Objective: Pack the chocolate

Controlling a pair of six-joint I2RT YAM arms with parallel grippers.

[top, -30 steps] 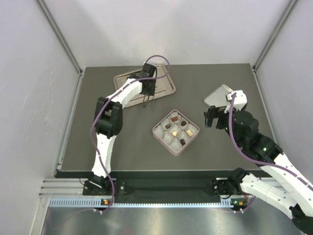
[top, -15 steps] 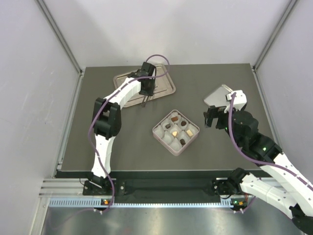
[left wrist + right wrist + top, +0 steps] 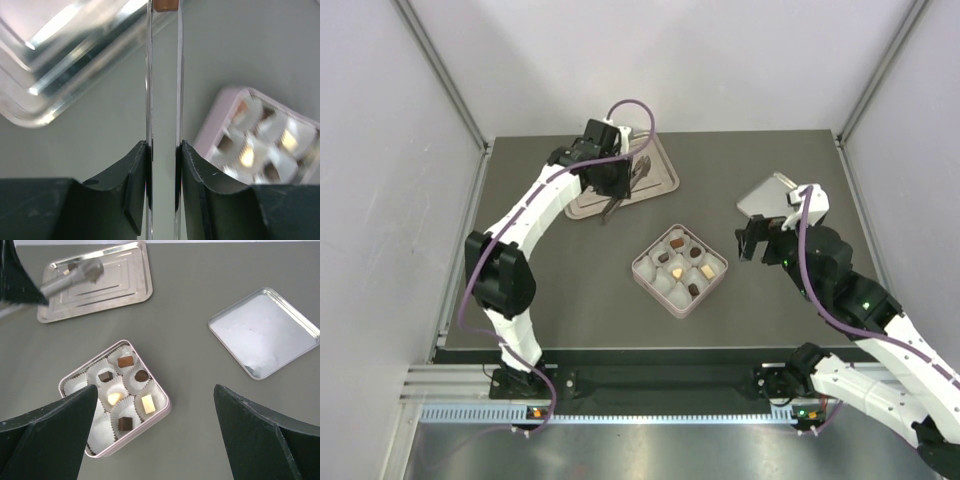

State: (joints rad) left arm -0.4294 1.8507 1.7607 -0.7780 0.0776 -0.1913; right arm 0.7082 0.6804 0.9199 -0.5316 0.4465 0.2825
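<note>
Worktop (image 3: 570, 290) has the silver tray (image 3: 660, 180) and pink box (image 3: 645, 272), right gripper (image 3: 752, 240) idling spread wide, left gripper (image 3: 163, 150) squeezing tongs (image 3: 149, 75) onto a brown chocolate (image 3: 165, 5) just off the tray, so I'd call it mid-carry, and next it needs lining up over an empty cup (image 3: 102, 432).

2 white-shelled arms (image 3: 542, 196), black joints (image 3: 500, 285), purple cables (image 3: 630, 104); left gripper (image 3: 164, 150) and right gripper (image 3: 753, 240) black-fingered.
</note>
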